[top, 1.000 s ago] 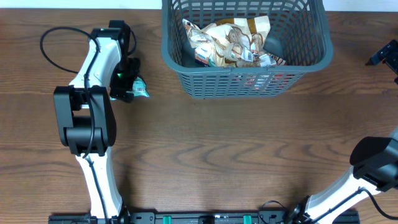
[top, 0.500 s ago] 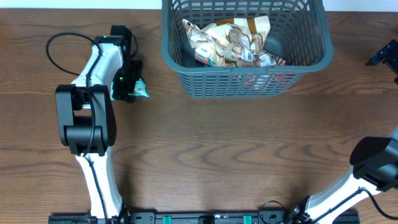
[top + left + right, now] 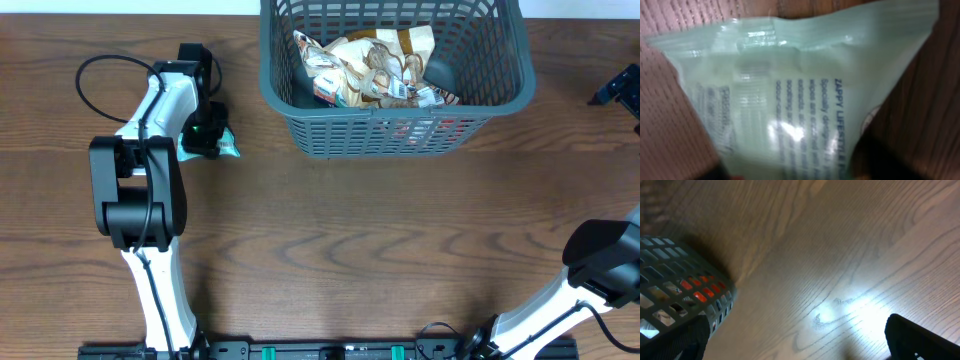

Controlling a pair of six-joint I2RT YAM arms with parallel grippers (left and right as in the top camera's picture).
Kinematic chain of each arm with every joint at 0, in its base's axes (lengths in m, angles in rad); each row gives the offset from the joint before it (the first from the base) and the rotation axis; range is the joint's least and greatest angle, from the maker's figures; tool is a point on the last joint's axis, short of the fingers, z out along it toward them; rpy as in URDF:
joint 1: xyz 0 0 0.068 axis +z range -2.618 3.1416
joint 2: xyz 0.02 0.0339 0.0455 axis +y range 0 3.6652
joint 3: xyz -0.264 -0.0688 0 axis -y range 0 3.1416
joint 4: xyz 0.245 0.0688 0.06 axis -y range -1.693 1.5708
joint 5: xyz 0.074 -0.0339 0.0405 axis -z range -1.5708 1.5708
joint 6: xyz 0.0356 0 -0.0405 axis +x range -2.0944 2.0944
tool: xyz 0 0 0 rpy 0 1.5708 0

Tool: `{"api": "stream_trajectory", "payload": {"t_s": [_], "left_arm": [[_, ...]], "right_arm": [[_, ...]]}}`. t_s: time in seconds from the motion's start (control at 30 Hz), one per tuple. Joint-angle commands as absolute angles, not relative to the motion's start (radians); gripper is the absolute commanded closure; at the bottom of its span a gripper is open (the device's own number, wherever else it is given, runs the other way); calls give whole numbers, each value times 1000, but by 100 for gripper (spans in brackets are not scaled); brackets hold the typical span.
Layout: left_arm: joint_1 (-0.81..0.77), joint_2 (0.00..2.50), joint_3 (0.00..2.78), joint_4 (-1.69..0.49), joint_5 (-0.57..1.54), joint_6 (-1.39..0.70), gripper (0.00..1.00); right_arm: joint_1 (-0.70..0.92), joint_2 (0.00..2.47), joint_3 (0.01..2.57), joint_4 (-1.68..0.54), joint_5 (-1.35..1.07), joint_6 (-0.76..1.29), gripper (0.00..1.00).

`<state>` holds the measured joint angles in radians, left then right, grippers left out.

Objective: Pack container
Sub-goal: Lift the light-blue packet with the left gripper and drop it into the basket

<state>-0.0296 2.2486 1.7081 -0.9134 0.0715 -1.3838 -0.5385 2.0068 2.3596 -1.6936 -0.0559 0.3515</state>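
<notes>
Packet (image 3: 790, 100) sits inside left end effector (image 3: 208, 138), I cannot tell how tight, so pinch firmly, lift high, carry toward 2 o'clock into container (image 3: 330, 130).

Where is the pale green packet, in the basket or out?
Out: the green packet sits over the table, left of the container.

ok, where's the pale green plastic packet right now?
Overhead view, left side of the wooden table: the pale green plastic packet is at the left end effector, left of the dark grey slotted plastic basket; it fills the left wrist view.
</notes>
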Motion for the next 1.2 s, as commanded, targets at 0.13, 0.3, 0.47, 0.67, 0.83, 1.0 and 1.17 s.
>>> {"api": "stream_trajectory", "payload": {"t_s": [0.13, 0.3, 0.47, 0.67, 0.83, 1.0, 1.17], "left_arm": [[-27, 2265, 1676, -933, 80, -1388, 94], [-27, 2254, 1678, -933, 87, -1372, 94], [-27, 2190, 1704, -885, 80, -1257, 94], [-36, 1953, 1714, -707, 19, -1006, 94], [-96, 1723, 1714, -479, 117, -710, 94], [-231, 1546, 1714, -295, 209, -476, 94], [-392, 1494, 1714, -160, 209, -393, 94]], "right_arm": [[-542, 2015, 2354, -1695, -57, 340, 1], [-542, 2015, 2354, -1695, -57, 339, 1], [-542, 2015, 2354, -1695, -57, 340, 1], [-542, 2015, 2354, -1695, -57, 340, 1], [-542, 2015, 2354, -1695, -57, 340, 1], [-542, 2015, 2354, -1695, -57, 340, 1], [-542, 2015, 2354, -1695, -57, 339, 1]]}}
